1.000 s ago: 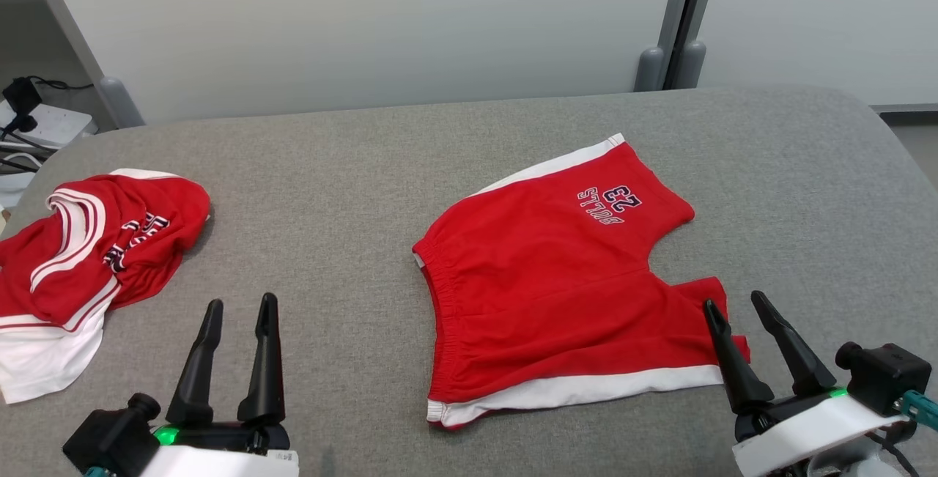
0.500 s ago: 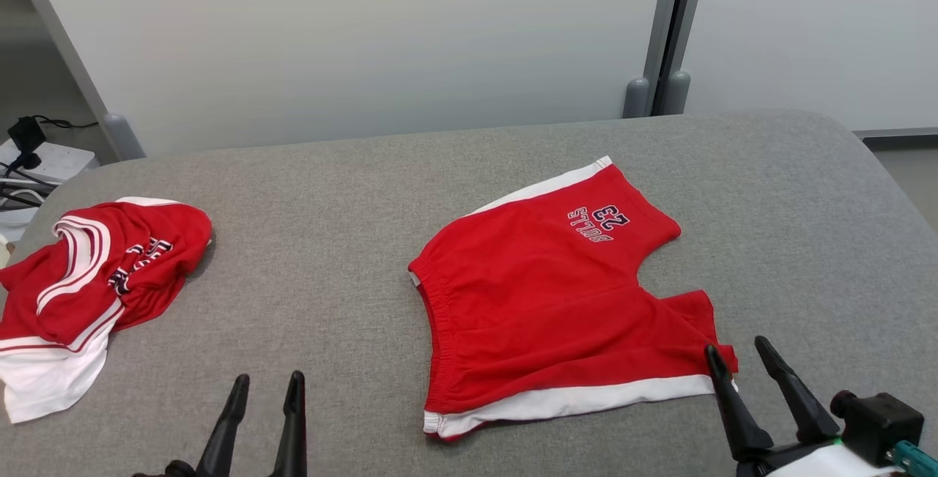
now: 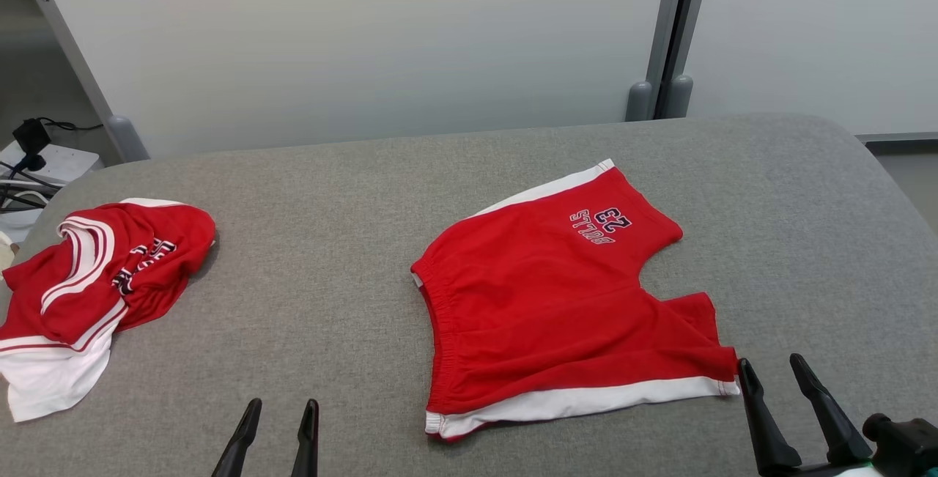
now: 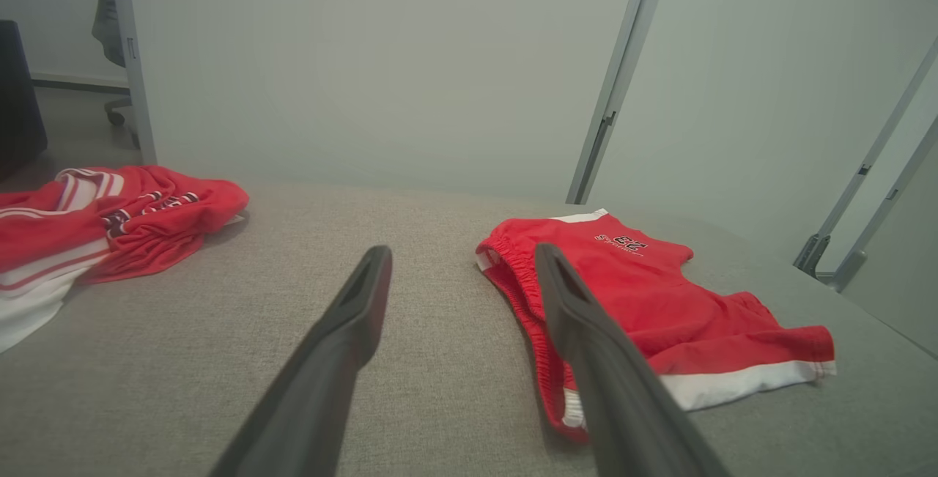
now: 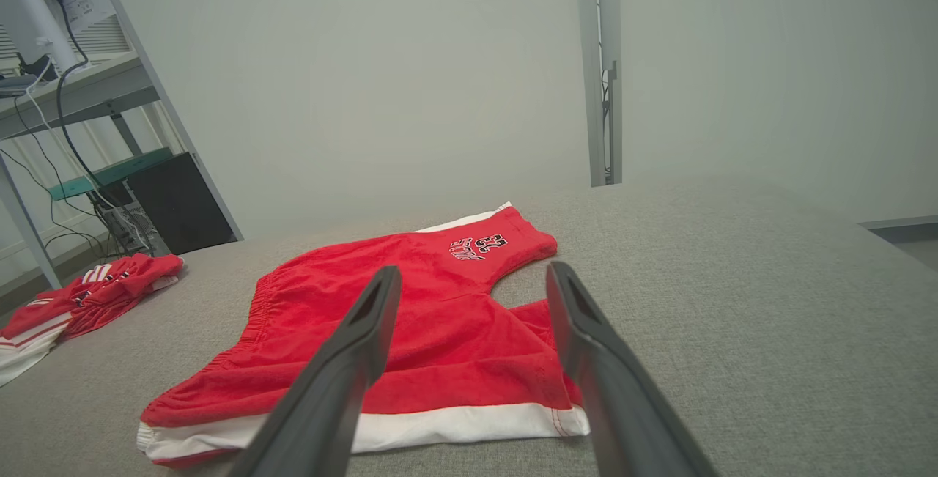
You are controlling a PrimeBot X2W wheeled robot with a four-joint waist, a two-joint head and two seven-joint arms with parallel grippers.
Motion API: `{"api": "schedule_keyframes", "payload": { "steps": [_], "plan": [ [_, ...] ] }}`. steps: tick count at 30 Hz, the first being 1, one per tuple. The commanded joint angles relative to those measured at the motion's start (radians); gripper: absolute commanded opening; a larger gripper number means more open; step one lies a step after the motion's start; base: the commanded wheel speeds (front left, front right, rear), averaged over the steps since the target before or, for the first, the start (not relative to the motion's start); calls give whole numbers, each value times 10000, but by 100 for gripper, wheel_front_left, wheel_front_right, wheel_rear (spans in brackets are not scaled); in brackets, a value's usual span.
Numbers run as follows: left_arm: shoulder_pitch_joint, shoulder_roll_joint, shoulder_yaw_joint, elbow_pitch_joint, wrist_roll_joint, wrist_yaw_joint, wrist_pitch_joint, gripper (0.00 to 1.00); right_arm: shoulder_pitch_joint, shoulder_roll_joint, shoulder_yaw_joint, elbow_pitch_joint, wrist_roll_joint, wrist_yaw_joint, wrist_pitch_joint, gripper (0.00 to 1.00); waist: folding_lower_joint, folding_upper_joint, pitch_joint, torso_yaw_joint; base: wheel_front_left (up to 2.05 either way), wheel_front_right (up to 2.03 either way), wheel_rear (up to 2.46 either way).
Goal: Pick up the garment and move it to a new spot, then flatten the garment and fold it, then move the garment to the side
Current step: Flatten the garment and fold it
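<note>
Item: a pair of red soft-knit shorts [image 3: 557, 301] with white side stripes, a gathered elastic waistband and a dark "23" print.
Location: right of centre on the grey fabric-covered table [image 3: 330, 242]. The shorts lie mostly flat and unfolded, with the waistband towards my left and the legs towards my right. The inner edge of the near leg is rumpled.
Handling (my estimate): light, limp and non-fragile. The cloth will sag and bunch when lifted and may drag on the rough tabletop.
Hold points (my estimate): the two waistband corners or the striped hem corners. These edges are thicker and easier to pinch.
My left gripper [image 3: 282, 407]: fingers spread with nothing between them, held well above bare table, near the waistband side.
My right gripper [image 3: 769, 361]: fingers spread and holding nothing, just beside the near leg's white hem corner.
Other stock: a crumpled red-and-white striped jersey [image 3: 95, 279] at the table's left edge, well apart from the shorts.
Containers: none listed. Both garments lie directly on the tabletop.
</note>
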Motion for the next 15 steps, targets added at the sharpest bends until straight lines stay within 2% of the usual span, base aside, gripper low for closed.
{"api": "schedule_keyframes", "payload": {
  "steps": [1, 15],
  "plan": [
    [-388, 9, 339, -370, 193, 75, -59, 100, -183, -63, 136, -347, -104, 0, -135, 100, 1, -1, 38, 8, 0, 0, 0],
    [-485, 9, 372, -324, 429, 113, -59, 100, -193, 25, 145, -382, 12, 0, -135, 100, 1, -1, 135, 21, 0, 0, 0]
  ]
}}
